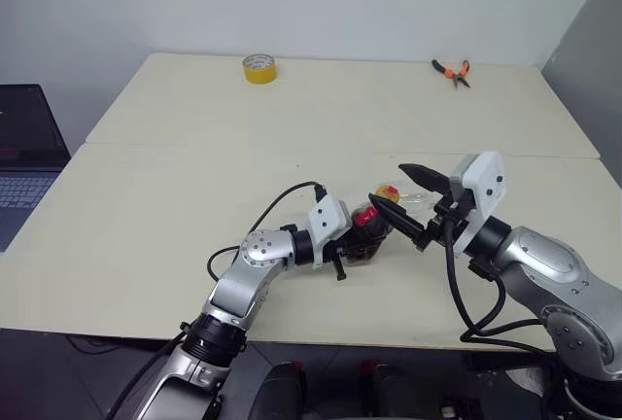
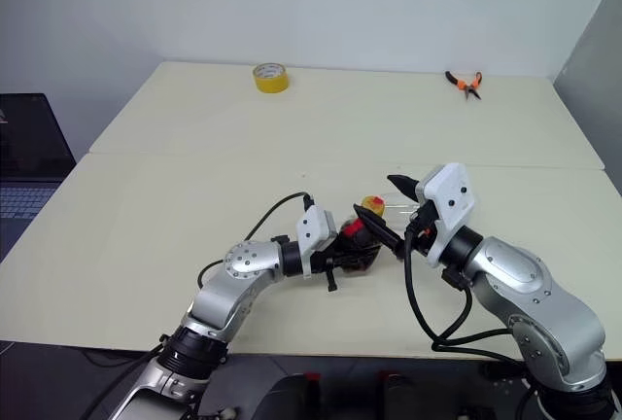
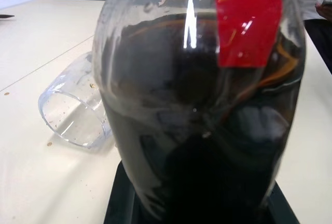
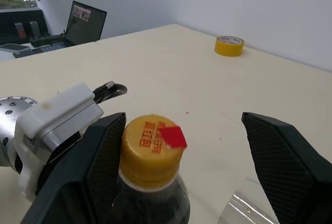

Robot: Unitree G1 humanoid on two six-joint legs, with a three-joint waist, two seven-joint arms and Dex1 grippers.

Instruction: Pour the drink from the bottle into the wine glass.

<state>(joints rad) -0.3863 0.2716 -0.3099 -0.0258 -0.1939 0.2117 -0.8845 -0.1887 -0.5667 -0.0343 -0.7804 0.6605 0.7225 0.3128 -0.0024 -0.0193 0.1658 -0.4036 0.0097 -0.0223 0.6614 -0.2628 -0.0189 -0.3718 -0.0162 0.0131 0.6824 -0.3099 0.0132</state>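
One small clear bottle (image 4: 151,182) of near-black drink (image 3: 197,130) stands upright on the pale worktop (image 1: 194,167), near the front edge and about midway between the robot's two arms. The left claw (image 1: 362,235) is closed around its ribbed body, most likely to brace it. Its single yellow-orange cap (image 4: 152,146) is on, so nothing can be poured yet.

The right claw (image 1: 413,208) hovers at cap height with its two black fingers spread wide, one finger close beside the cap and the other well apart; it grips nothing. That placement suggests it is lining up to take the cap and twist it off.

One wine glass (image 3: 78,110) lies on its side on the worktop, just beside the bottle, empty, its open mouth facing the left wrist camera. It would need standing upright before receiving the drink.

Farther back lie one roll of yellow tape (image 1: 259,68) and one pair of orange-handled pliers (image 1: 453,72), well apart. One laptop (image 1: 24,148) sits off the worktop's left side.
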